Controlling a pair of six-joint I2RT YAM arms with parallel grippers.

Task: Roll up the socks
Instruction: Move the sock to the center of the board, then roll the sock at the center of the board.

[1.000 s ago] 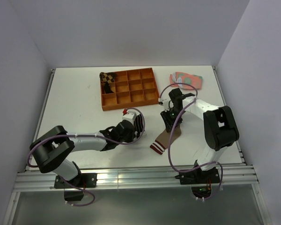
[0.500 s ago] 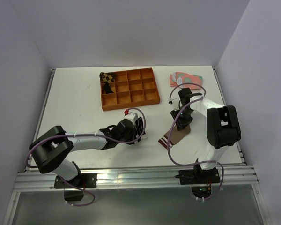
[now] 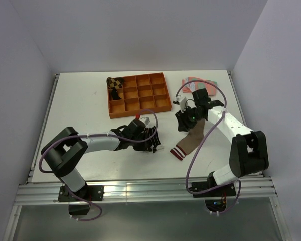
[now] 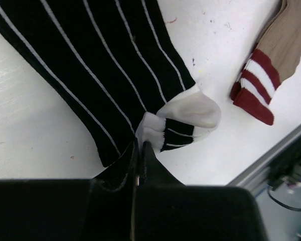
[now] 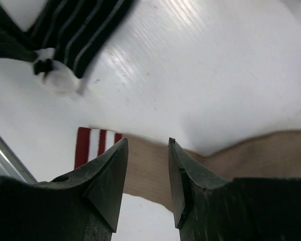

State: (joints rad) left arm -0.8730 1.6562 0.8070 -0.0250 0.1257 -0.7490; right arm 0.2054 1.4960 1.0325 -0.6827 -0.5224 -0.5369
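The black sock with thin white stripes lies flat on the table. My left gripper is shut on its edge next to the white toe patch. In the top view that left gripper sits low, left of the tan-brown sock. This sock stretches diagonally, with its maroon-and-white cuff toward the front. My right gripper hovers over the tan-brown sock, open, with nothing between its fingers. In the top view the right gripper is at the sock's far end.
An orange compartment tray stands at the back, with a brown checkered rolled sock in its left corner cell. Flat pink-and-green socks lie at the back right, partly behind the right arm. The metal rail runs along the front edge.
My right gripper has lifted and pulled back toward the far end of the tan-brown sock, which now lies stretched out longer. My left gripper has shifted right with the black sock.
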